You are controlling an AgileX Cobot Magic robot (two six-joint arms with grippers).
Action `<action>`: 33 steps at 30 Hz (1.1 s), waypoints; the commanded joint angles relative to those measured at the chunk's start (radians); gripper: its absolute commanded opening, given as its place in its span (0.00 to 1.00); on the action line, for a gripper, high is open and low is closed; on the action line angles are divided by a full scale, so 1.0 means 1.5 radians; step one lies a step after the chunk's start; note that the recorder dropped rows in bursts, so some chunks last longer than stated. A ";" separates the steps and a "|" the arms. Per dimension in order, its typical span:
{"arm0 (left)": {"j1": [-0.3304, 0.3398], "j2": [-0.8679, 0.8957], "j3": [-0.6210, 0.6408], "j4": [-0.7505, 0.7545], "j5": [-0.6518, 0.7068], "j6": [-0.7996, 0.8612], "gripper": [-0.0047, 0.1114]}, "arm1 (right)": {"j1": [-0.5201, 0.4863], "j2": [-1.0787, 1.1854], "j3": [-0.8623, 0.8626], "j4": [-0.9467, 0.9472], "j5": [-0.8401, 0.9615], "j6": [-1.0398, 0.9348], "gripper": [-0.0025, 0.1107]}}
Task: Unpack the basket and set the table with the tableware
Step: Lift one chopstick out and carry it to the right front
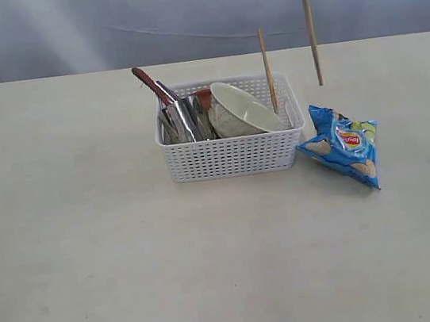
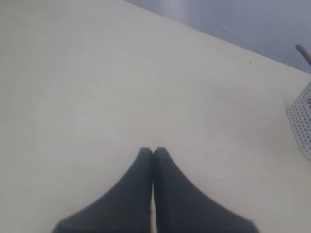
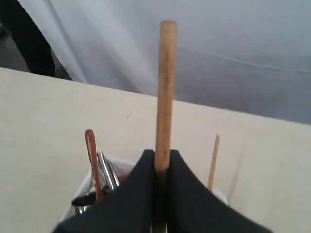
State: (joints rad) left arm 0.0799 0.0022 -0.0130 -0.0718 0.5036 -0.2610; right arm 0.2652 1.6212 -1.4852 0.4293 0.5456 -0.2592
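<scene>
Exterior view: the basket (image 1: 233,157) sits mid-tabletop (image 1: 91,250) with the bowl (image 1: 242,111), spoon (image 1: 151,85) and one chopstick (image 1: 266,66) inside. The chips bag (image 1: 343,145) lies at its 3 o'clock, and a second chopstick (image 1: 310,27) hangs aloft at 1 o'clock. Left wrist view: my left tool (image 2: 153,151) is closed and empty. Right wrist view: my right tool (image 3: 162,155) clamps that second chopstick.

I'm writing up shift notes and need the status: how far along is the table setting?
Done: no tableware lies on the table yet; only the chips bag sits beside the basket. In hand: the right gripper is shut on the lifted chopstick, held clear of the basket; the left gripper is shut and empty. Left: the bowl, cup, spoon and second chopstick, among others, in the basket.
</scene>
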 commanded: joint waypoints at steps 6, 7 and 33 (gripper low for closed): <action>0.001 -0.001 0.004 -0.002 -0.003 -0.001 0.04 | -0.002 -0.173 0.087 -0.280 0.152 0.235 0.02; 0.001 -0.001 0.004 -0.002 -0.003 -0.001 0.04 | -0.002 -0.204 0.120 -0.286 0.149 0.235 0.02; 0.001 -0.001 0.004 -0.002 -0.003 -0.001 0.04 | -0.002 -0.551 0.522 -0.108 0.270 0.240 0.02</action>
State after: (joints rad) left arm 0.0799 0.0022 -0.0130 -0.0718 0.5036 -0.2610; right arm 0.2652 0.7892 -0.7283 0.2392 0.9438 0.0979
